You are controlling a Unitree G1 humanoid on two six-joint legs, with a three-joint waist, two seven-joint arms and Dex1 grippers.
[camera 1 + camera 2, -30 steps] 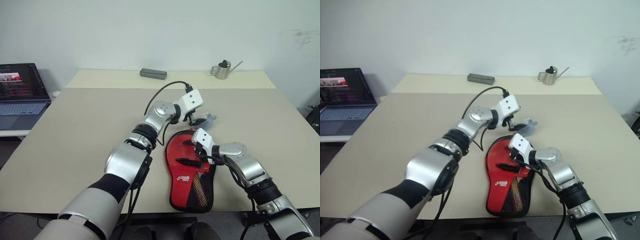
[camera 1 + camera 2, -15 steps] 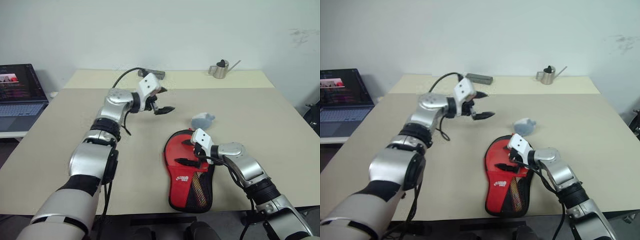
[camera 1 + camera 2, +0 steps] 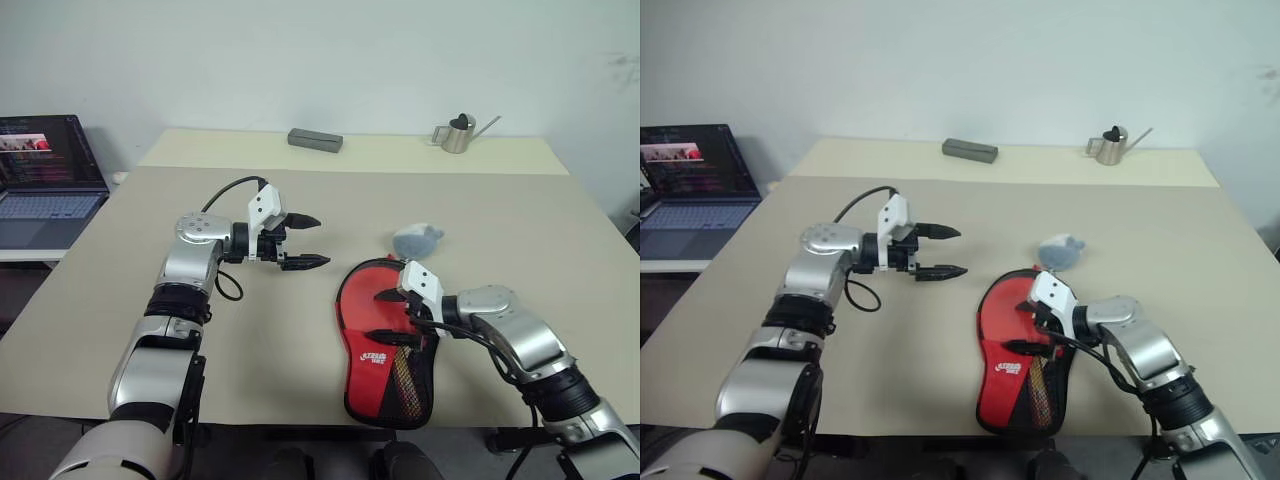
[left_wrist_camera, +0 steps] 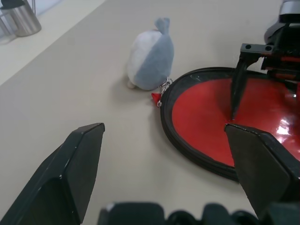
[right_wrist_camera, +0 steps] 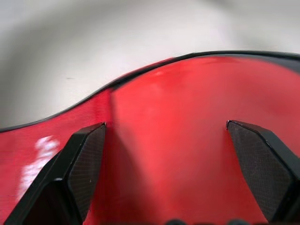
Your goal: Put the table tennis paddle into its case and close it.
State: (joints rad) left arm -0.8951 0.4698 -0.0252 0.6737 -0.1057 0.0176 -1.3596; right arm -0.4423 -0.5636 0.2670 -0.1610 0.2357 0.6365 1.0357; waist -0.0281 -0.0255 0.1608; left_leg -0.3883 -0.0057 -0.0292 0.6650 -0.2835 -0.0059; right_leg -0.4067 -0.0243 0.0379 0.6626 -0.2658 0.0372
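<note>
Paddle-shaped red fabric case (image 3: 385, 345) with black piping, white logo and black mesh panel lies flat at lower centre-right of your head views, near the table's front edge; you can't tell whether the paddle is inside. Right gripper (image 3: 384, 316) hovers over the round upper half of the case, black fingers spread wide, holding nothing; the right wrist view shows both fingertips (image 5: 82, 166) apart over the red fabric. Left gripper (image 3: 303, 241) sits mid-frame, left of the case and clear of it, pointing toward the right edge of the frame, jaws wide, empty. Small grey-and-white plush toy (image 3: 416, 240) sits just beyond the case's top edge, on a short chain at the rim. Beige table (image 3: 300, 330); dark grey rectangular block (image 3: 315, 140) and small metal watering can (image 3: 459, 134) at upper frame; open laptop (image 3: 42, 170) at far left.
</note>
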